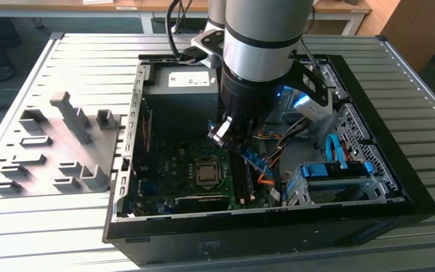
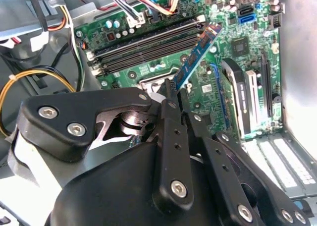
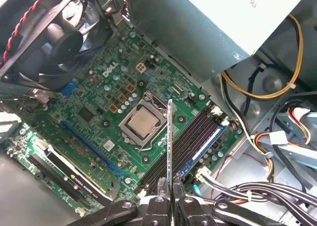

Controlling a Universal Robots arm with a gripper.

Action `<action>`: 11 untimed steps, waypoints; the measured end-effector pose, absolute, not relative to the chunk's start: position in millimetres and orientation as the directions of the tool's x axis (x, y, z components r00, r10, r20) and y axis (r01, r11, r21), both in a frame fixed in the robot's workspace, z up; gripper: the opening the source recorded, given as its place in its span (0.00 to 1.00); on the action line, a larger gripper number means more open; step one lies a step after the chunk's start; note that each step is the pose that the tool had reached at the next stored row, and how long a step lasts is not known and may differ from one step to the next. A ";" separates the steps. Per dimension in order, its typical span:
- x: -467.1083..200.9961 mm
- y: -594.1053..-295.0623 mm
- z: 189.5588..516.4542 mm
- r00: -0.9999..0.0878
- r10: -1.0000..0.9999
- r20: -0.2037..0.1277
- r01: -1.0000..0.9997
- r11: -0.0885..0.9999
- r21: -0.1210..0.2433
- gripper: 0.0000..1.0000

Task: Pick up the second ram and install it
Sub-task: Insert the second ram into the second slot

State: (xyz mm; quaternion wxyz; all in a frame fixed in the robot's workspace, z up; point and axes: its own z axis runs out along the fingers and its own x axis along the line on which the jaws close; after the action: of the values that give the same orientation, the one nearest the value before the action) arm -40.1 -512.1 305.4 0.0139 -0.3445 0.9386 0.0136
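Gripper (image 3: 171,198) fingers are clamped on the ram (image 3: 170,137) — we see it edge-on in the first wrist view, held above the motherboard (image 3: 99,122) between the CPU socket (image 3: 141,123) and the slots (image 3: 190,144). In the second wrist view, we see the ram (image 2: 195,57) tilted, clear of the slots (image 2: 148,45). In the exterior view, we see the arm (image 1: 259,51) reaching into the open case (image 1: 399,187) — the ram (image 1: 257,160) hangs beside the socket (image 1: 206,173).
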 end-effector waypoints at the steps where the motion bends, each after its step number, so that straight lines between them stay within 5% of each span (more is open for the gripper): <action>1: -40.1 -512.1 305.4 -0.765 -0.643 -0.035 -0.644 0.765 0.016 0.14; 11: -40.1 -512.1 305.3 -0.801 -0.597 -0.035 -0.598 0.801 0.016 0.14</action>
State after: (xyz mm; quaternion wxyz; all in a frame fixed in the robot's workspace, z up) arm -40.1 -512.1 305.3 0.0143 -0.3148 0.9490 0.0131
